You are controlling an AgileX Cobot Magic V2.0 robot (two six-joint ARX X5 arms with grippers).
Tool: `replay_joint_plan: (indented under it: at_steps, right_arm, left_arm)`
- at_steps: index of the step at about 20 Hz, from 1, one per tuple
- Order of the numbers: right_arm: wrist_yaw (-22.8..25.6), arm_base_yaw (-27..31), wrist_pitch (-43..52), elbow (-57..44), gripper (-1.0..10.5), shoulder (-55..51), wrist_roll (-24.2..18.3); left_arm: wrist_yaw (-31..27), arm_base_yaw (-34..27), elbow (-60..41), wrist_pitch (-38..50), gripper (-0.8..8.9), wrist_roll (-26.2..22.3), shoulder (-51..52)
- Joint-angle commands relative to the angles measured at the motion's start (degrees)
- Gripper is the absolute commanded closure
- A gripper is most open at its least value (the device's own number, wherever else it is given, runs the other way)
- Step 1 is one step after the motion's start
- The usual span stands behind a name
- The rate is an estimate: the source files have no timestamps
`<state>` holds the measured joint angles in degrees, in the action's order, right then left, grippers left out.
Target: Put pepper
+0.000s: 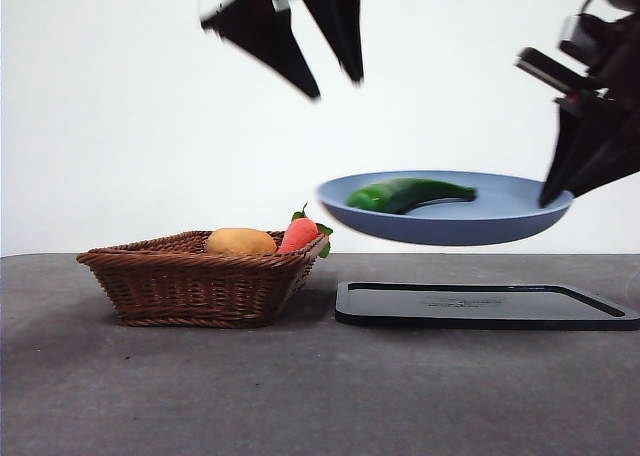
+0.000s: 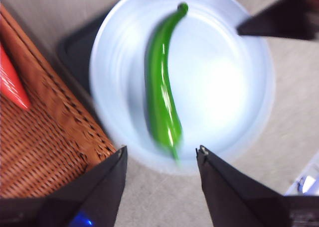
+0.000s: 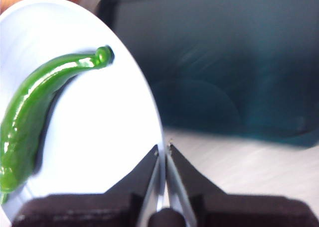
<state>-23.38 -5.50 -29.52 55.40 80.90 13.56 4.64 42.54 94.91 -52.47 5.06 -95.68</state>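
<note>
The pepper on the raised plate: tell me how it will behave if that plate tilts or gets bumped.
The pepper looks glossy and lies loose on the smooth blue plate, so it would probably slide easily. Its curved, rounded body may also rock or roll. The right gripper pinches only the plate's rim, with the plate off the table, so tilting seems possible.

A brown wicker basket [image 1: 190, 281] sat on the grey table [image 1: 300, 396]. Inside it lay a yellow-brown potato [image 1: 240, 242] and, touching it, a red-orange carrot [image 1: 298, 235] with green leaves, leaning on the basket's rim. Just beside the basket lay a flat black tray [image 1: 485, 306]. Above the tray a blue plate [image 1: 500, 221] hung clear of it, tilted slightly.
</note>
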Motion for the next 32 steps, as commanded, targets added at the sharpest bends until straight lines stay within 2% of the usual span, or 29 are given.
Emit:
replay_joint_plan:
  at_steps: [1, 6, 10, 16, 20, 22, 26, 32]
  right_arm:
    - [-0.15, 3.32, 1.01, 2.43, 9.4, 3.91, 0.55]
    - [-0.13, 6.78, 3.15, 9.20, 9.4, 17.22, 0.61]
    - [-0.35, 6.93, 3.39, 13.18, 9.4, 24.04, 1.44]
    - [-0.35, 6.93, 4.37, 13.25, 9.4, 26.10, 0.94]
    - [-0.74, 6.93, 3.74, 13.25, 8.3, 25.94, 0.94]
    - [-0.74, 6.93, 3.41, 13.25, 7.6, 24.65, 0.94]
    - [-0.70, 7.04, 0.17, 13.25, 7.6, 15.21, -0.74]
    - [-2.05, 3.04, -16.15, 13.25, 7.7, -7.96, -6.84]
  left_arm:
    - [-0.07, 0.50, 1.14, -0.59, 5.65, -0.85, 4.46]
    - [-0.09, 0.50, 1.14, -1.16, 5.67, -0.81, 16.04]
    - [-0.11, 0.50, 1.14, -1.66, 5.67, -0.79, 19.52]
    - [-0.20, 0.50, 1.14, -3.02, 5.66, -0.59, 19.65]
    - [-0.22, 0.50, 1.14, -2.93, 5.67, -0.59, 19.65]
    - [-0.20, 0.50, 1.14, -2.93, 5.67, -0.61, 19.65]
    - [-1.05, 0.50, 1.14, -3.04, 5.67, -0.83, 19.65]
    - [-3.72, 0.48, 1.14, -5.35, 5.68, -4.07, 19.65]
